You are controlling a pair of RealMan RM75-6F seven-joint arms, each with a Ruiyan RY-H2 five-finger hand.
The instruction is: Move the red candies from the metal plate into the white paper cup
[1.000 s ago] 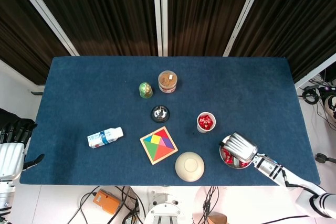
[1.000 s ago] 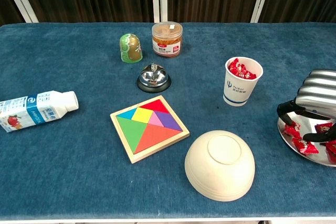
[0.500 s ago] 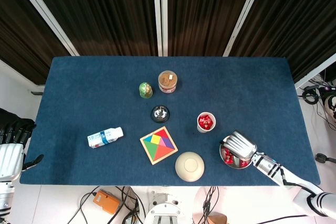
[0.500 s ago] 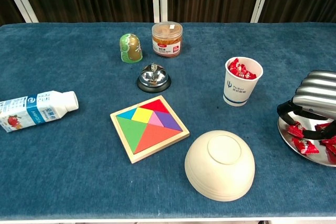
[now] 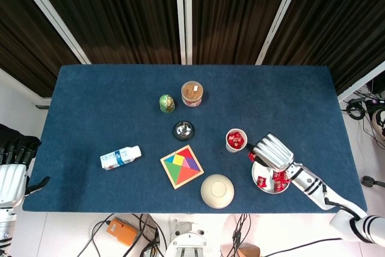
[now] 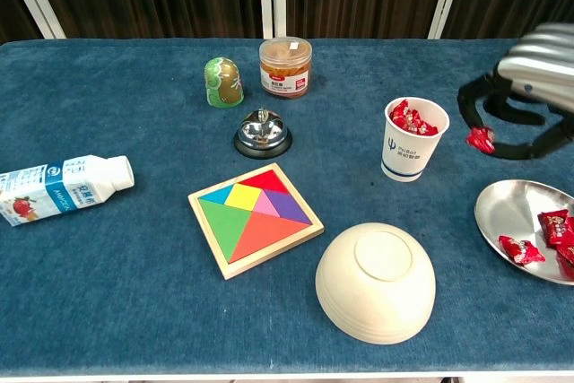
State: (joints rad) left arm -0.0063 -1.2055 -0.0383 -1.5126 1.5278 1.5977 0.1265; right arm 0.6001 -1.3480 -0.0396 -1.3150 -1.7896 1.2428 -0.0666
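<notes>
Bright, even light from overhead; both views sharp.

Shadows lie small and soft under everything on the blue table (image 5: 108,118). The metal plate (image 6: 511,208) shines palely at three o'clock in the chest view, dark curtains (image 5: 120,10) swallow twelve o'clock.

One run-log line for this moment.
right hand: pinches red candy in the air, beside white paper cup | metal plate: candies remain | left hand: idle off-table
</notes>
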